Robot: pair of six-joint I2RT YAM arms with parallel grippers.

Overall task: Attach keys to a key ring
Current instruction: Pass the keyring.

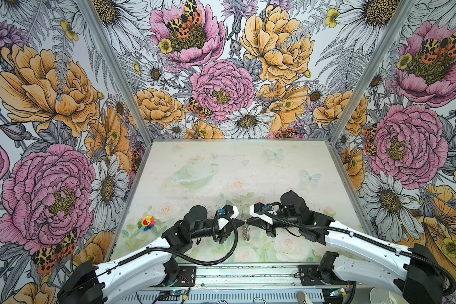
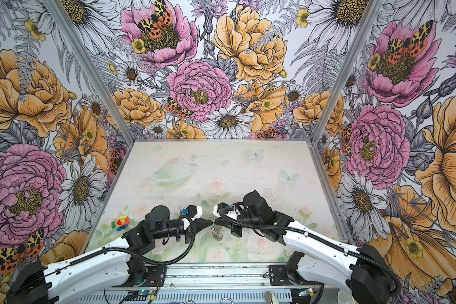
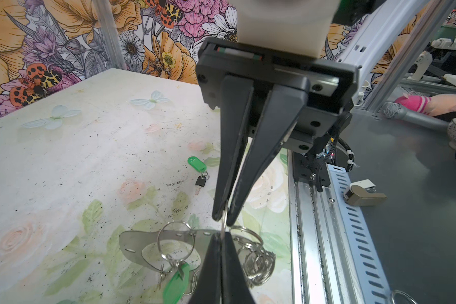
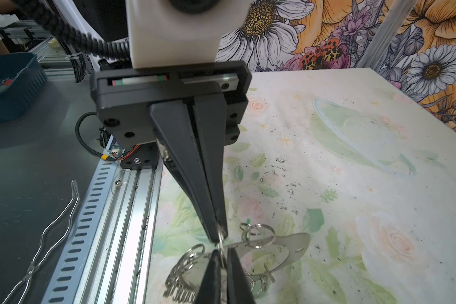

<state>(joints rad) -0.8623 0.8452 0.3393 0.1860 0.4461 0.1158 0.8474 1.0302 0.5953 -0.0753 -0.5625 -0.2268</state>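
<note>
Both grippers meet tip to tip above the near middle of the table. The key ring (image 3: 140, 243), a flat grey plate edged with silver wire rings, hangs between them, small in both top views (image 1: 245, 234) (image 2: 216, 234). My left gripper (image 3: 223, 235) is shut on one wire ring, and my right gripper (image 4: 223, 251) is shut on the same ring from the opposite side. One green tag (image 3: 175, 281) dangles from a ring on the plate. A second of the keys (image 3: 200, 181), with its green tag (image 3: 197, 163), lies on the table beyond.
A rainbow flower toy (image 1: 146, 223) lies on the table's left side. An aluminium rail (image 1: 248, 276) runs along the front edge under both arm bases. Flowered walls close in the left, back and right. A bent wire (image 4: 50, 237) lies outside the rail.
</note>
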